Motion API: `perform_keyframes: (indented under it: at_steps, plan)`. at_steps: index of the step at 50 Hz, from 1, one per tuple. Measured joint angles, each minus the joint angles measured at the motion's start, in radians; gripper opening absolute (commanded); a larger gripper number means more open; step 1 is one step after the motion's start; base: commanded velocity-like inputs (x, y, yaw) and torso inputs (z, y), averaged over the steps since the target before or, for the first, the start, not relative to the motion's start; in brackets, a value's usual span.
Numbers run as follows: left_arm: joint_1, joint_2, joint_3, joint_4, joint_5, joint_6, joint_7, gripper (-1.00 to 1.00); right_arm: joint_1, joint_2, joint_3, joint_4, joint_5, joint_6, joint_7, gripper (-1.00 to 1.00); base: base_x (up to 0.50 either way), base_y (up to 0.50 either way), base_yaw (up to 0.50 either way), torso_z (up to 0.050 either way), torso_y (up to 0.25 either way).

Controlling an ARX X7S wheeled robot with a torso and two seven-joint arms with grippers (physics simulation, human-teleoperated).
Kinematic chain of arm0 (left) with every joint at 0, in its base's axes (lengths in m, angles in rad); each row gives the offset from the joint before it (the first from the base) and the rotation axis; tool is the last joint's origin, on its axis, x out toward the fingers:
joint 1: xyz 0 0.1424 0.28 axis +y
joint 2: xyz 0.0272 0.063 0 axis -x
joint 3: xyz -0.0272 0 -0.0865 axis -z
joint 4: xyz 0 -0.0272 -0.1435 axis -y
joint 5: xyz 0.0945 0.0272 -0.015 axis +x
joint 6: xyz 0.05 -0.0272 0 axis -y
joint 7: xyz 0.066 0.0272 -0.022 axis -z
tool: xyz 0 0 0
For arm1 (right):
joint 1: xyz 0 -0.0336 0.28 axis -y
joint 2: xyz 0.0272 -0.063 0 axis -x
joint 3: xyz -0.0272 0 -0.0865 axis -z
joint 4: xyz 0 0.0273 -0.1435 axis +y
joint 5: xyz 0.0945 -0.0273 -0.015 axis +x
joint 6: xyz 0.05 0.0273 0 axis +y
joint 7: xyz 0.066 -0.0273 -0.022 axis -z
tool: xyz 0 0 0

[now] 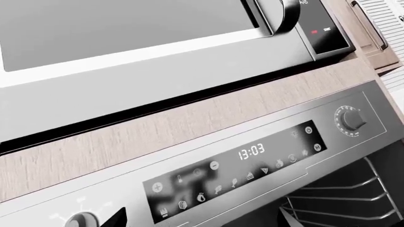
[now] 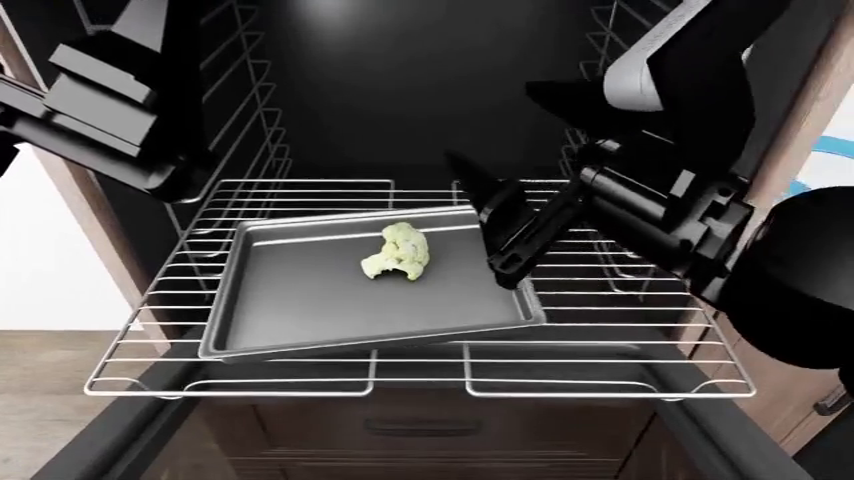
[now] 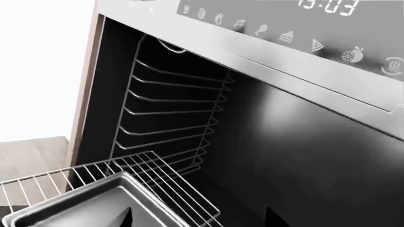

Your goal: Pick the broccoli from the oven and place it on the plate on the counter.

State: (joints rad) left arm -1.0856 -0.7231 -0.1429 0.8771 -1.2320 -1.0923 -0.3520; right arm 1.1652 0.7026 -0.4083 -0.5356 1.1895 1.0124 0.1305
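The pale, bumpy broccoli [image 2: 398, 252] is lying on the tray [image 2: 307, 300]. The right gripper [image 2: 497, 232] is hovering beside it with fingers spread. The left gripper's state cannot be told, being cut off.

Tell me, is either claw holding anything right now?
Nothing held. The broccoli lies free on the tray; the right claw sits open beside it, and the left claw is only partly visible.

The oven's control panel [image 1: 237, 165] is showing the digits "13:03" in white on its dark display [image 1: 251, 152], with rows of small cooking icons around it too blurred to read. The right wrist view is catching that readout [image 3: 328, 6] cut off at the frame edge.
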Motion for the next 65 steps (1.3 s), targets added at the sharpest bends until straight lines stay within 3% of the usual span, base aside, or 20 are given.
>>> perform_keyframes:
  at_steps: [39,65]
  plan:
    - [0.048,-0.026,-0.020,-0.016,-0.014,0.029,0.002,1.00,0.147,-0.255,-0.204,0.630,-0.216,-0.152,-0.413,1.00,0.00,0.00,0.00,0.000,0.000]
    - [0.058,-0.040,-0.021,-0.019,-0.020,0.044,0.001,1.00,0.126,-0.286,-0.246,0.752,-0.239,-0.168,-0.471,1.00,0.00,0.00,0.00,0.000,0.000]
